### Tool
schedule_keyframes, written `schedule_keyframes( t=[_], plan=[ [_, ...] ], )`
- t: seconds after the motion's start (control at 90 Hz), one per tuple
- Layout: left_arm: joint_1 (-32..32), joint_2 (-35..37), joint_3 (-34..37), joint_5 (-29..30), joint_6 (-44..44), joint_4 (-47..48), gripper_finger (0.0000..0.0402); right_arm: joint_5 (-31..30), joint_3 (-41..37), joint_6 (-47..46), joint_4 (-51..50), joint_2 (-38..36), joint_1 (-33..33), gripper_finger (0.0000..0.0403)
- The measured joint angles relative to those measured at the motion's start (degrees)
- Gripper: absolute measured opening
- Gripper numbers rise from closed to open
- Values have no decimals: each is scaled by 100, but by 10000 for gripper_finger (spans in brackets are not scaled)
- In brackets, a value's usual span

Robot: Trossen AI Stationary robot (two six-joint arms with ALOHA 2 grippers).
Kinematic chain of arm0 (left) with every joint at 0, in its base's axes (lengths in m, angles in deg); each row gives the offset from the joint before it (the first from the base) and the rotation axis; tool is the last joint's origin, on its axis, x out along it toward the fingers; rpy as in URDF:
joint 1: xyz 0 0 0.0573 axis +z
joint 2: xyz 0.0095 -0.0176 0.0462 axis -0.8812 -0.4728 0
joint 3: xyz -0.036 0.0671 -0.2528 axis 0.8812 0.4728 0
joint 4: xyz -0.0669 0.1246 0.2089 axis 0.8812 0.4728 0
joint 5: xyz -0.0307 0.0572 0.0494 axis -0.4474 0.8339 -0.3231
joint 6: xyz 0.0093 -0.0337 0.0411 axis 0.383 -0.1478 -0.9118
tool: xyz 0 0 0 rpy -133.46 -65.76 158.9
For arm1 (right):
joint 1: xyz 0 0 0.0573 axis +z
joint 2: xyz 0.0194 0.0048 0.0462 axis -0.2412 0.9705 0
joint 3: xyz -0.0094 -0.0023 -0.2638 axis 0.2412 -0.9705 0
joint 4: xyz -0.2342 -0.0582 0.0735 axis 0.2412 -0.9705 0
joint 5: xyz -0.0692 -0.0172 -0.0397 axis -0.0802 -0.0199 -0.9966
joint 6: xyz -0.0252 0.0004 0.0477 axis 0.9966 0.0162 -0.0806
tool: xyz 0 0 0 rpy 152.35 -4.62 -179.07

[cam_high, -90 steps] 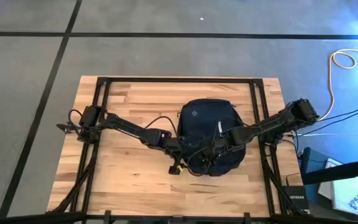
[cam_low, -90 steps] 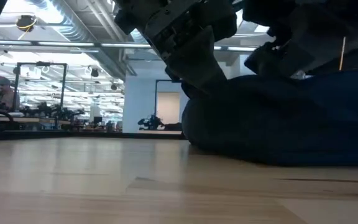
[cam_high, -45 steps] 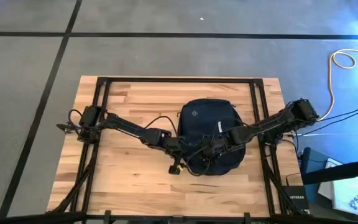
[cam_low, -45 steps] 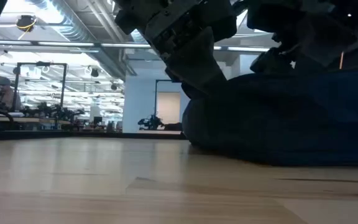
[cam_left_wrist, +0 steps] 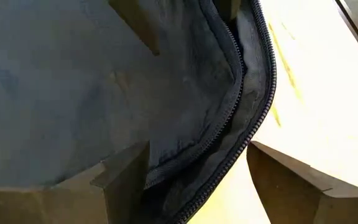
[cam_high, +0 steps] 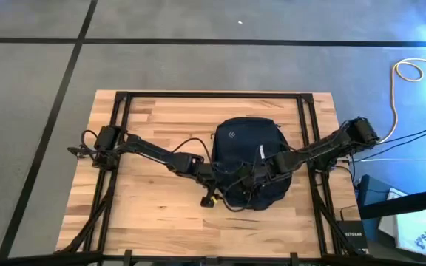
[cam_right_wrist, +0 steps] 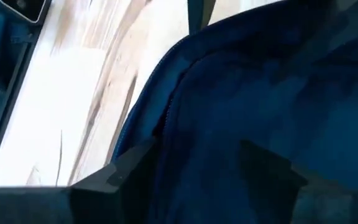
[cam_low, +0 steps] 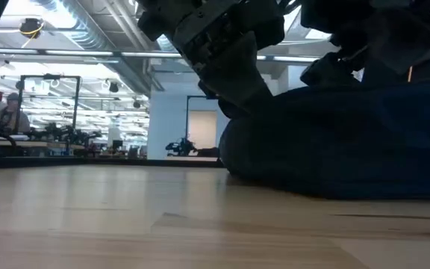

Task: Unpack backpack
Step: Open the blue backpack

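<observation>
The dark navy backpack (cam_high: pixel 246 148) lies flat on the wooden table, right of its middle, with its white logo toward the far edge. In the low view it is a dark mound (cam_low: pixel 334 142). My left gripper (cam_high: pixel 219 176) is at its near left side, open. In the left wrist view the gripper (cam_left_wrist: pixel 197 180) straddles the open zipper edge (cam_left_wrist: pixel 253 112), one finger over fabric and one over bare wood. My right gripper (cam_high: pixel 251 179) is over the backpack's near part, open, with a navy seam (cam_right_wrist: pixel 169 112) ahead of its fingers (cam_right_wrist: pixel 126 168). My left gripper has its fingers on either side of the backpack's open zipper lip (cam_left_wrist: pixel 229 149), coming from the table's left; whether they touch the fabric I cannot tell. My right gripper hangs low over the backpack's top fabric (cam_right_wrist: pixel 229 124), coming from the right; touch cannot be told.
Black frame rails (cam_high: pixel 124 100) run round the tabletop. Bare wood (cam_high: pixel 146 214) lies left of and in front of the backpack. Cables lie on the floor off the right edge (cam_high: pixel 405 74). A person (cam_low: pixel 10 112) sits far back in the room.
My right gripper has edged a little toward the table's right over the backpack's near part. The backpack and my left gripper have stayed where they were.
</observation>
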Motion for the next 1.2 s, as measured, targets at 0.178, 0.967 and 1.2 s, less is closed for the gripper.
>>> schedule_keyframes(
  t=[0.178, 0.967, 1.2],
  plan=[
    [0, 0, 0, 0, 0, 1, 255, -100, -4, 82, -107, 0, 0, 198],
    [-41, 1, 0, 608, -19, -45, 255, -710, -7, 534, -114, 494, 66, 98],
    [-238, 57, 0, 913, -125, -112, 255, -757, 212, 571, -449, 253, 115, 11]
  ],
)
